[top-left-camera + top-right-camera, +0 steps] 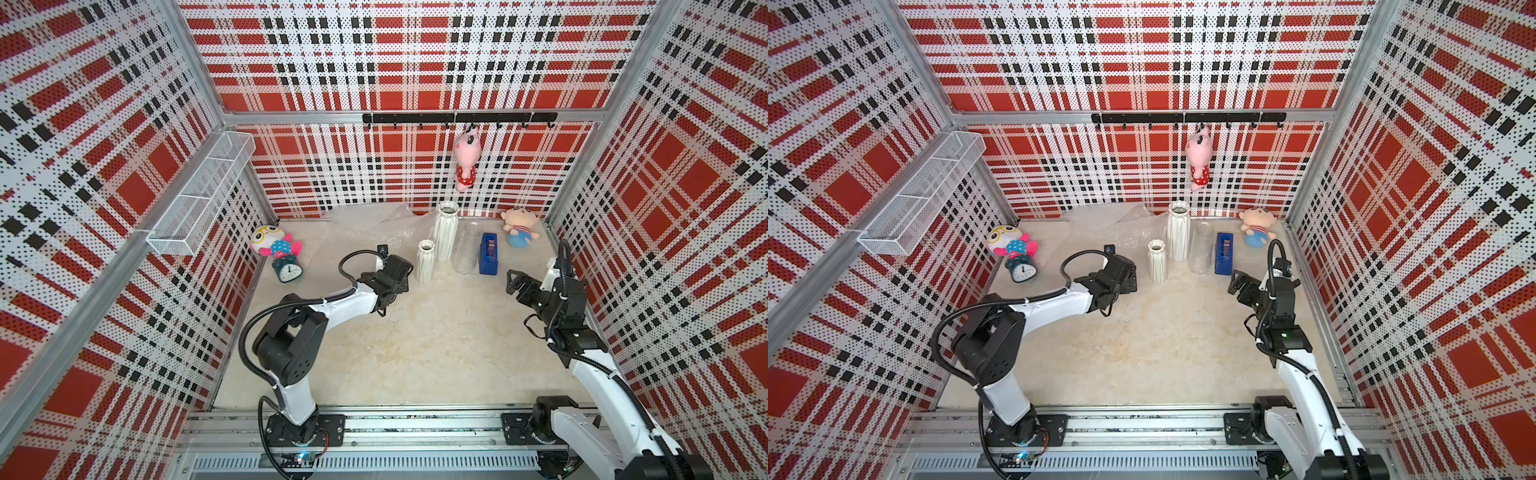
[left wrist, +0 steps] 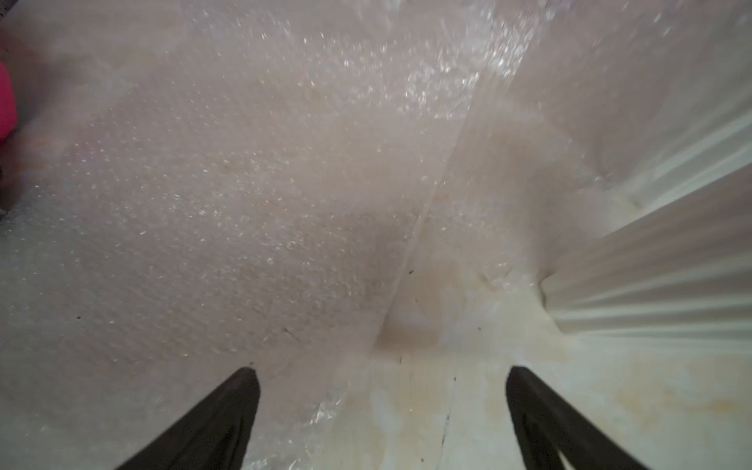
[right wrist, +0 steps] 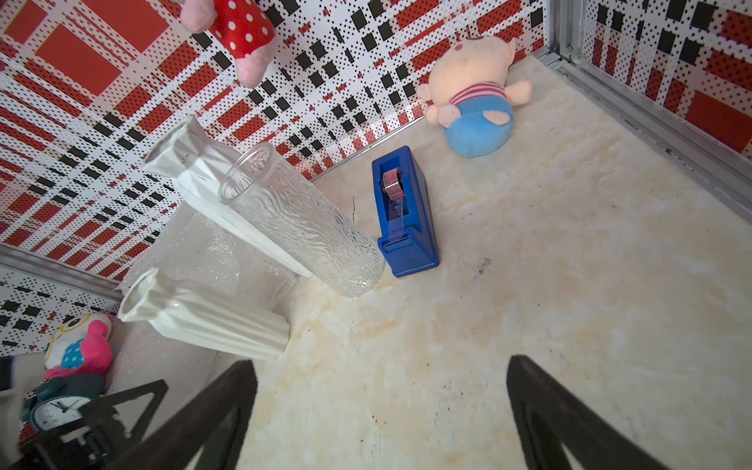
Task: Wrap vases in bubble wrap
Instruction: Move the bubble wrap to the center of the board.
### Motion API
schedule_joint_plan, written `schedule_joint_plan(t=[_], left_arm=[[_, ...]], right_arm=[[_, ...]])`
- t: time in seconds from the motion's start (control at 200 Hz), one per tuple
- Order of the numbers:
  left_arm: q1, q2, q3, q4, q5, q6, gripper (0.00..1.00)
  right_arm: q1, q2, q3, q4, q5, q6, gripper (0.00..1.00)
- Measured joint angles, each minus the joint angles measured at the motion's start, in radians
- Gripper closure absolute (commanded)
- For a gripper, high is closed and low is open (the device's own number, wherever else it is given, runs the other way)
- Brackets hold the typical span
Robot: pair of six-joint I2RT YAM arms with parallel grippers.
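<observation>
Three vases stand upright near the back wall of the worktop (image 1: 415, 353). Using the tall white vase (image 1: 446, 230) as landmark. The short white vase (image 1: 424, 262) is just in front of it, a bit toward the left arm's side. They're close; can't tell if they touch. The glass vase (image 1: 467, 248) is right beside the tall white vase on the opposite side, and partly covers it in the right wrist view. The blue tape dispenser (image 1: 488, 253) sits beyond the glass vase, one step further from the tall white vase. It is near the glass but apart from it.

The bubble wrap (image 1: 374, 224) is a clear crumpled sheet on the worktop. It lies on the left arm's side of the tall white vase, rumpled up toward the back wall. Its edge reaches in behind the tall white vase and the short one. All three vases are bare, unwrapped.

Left pincer (image 2: 380, 368) has its jaws spread wide and holds nothing. It sits low, in front of the tall white vase on the bubble wrap side. In the left wrist view one finger is over the wrap's edge and the other over bare worktop, with the short white vase's ribbed side close by. Contact with the wrap can't be told.

Right pincer (image 3: 379, 360) also has its jaws spread wide and holds nothing. It is over bare worktop, well in front of the tall white vase and out past the tape dispenser.

A plush toy (image 1: 467, 160) hangs on the back wall above the tall white vase.
</observation>
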Motion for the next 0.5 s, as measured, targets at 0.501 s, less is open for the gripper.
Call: schedule_joint_plan(t=[0.501], left_arm=[[0.134,0.077,-0.005,-0.095,0.135,0.042,0.30]], right_arm=[[0.000,-0.056,0.026,-0.085,0.070,-0.064,0.00]])
